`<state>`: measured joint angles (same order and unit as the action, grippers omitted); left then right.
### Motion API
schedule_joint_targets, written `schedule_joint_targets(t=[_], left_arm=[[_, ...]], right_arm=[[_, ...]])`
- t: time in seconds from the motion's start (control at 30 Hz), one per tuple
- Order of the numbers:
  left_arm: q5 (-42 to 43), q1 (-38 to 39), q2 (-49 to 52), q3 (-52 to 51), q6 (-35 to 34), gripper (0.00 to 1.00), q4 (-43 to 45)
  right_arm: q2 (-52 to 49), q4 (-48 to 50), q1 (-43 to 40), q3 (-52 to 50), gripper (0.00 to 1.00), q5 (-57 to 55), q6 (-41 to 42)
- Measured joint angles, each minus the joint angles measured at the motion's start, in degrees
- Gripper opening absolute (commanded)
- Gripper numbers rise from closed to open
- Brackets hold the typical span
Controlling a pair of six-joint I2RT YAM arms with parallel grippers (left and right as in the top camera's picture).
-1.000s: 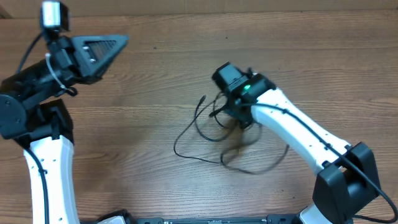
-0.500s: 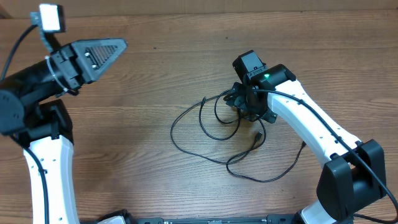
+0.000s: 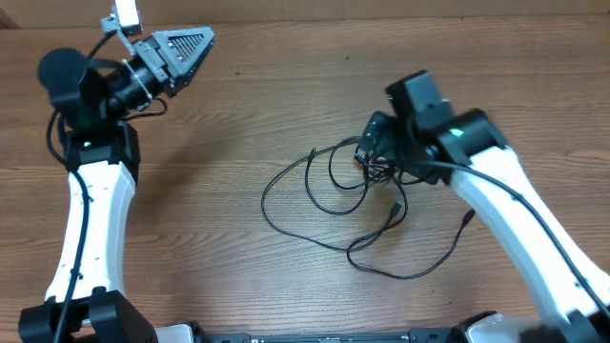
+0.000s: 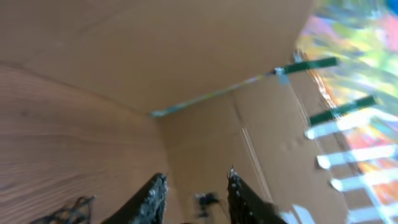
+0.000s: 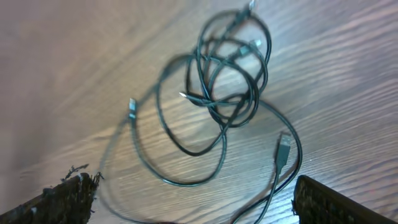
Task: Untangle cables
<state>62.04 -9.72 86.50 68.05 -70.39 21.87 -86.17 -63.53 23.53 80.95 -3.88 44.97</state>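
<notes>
The thin black cables (image 3: 335, 171) lie in a loose tangle on the wooden table, with long loops trailing to the left and front. The right wrist view shows the knot of loops (image 5: 230, 93) and a plug (image 5: 283, 149) flat on the wood. My right gripper (image 5: 199, 205) hovers above them, open wide, with nothing between its fingers (image 5: 68, 199); from overhead it (image 3: 376, 152) sits at the tangle's right edge. My left gripper (image 3: 202, 40) is raised at the far left, well away from the cables. Its jaws (image 4: 194, 180) stand apart with nothing between them.
A brown cardboard wall (image 4: 205, 56) with green tape (image 4: 305, 65) fills the left wrist view, beside a bright coloured patch (image 4: 360, 37). Bare wooden table (image 3: 219, 114) stretches between the two arms.
The right gripper opened wide, let the cables go and rose above them; the cables now lie spread out. The left arm swung and turned, its jaws parting.
</notes>
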Motion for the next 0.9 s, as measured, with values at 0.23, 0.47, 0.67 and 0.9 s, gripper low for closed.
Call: schedule_joint_targets(t=[0.23, 0.47, 0.67, 0.9], left_arm=[[-14.51, 6.03, 0.11, 1.70, 15.10, 0.39, -21.16], [-34.84, 19.58, 0.31, 10.47, 38.25, 0.57, -42.62], [-53.13, 32.96, 1.27, 11.50, 57.48, 0.83, -46.80], [-60.54, 38.58, 11.85, 11.61, 75.38, 0.92, -47.58]], right_arm=[[9.66, -1.03, -0.66, 0.00, 1.00, -2.99, -1.09], [14.23, -3.82, -0.68, 0.00, 1.00, -5.27, -1.51], [15.04, -5.73, -0.66, 0.00, 1.00, -5.57, -1.51], [15.04, -9.86, -0.66, 0.00, 1.00, -8.24, -1.51]])
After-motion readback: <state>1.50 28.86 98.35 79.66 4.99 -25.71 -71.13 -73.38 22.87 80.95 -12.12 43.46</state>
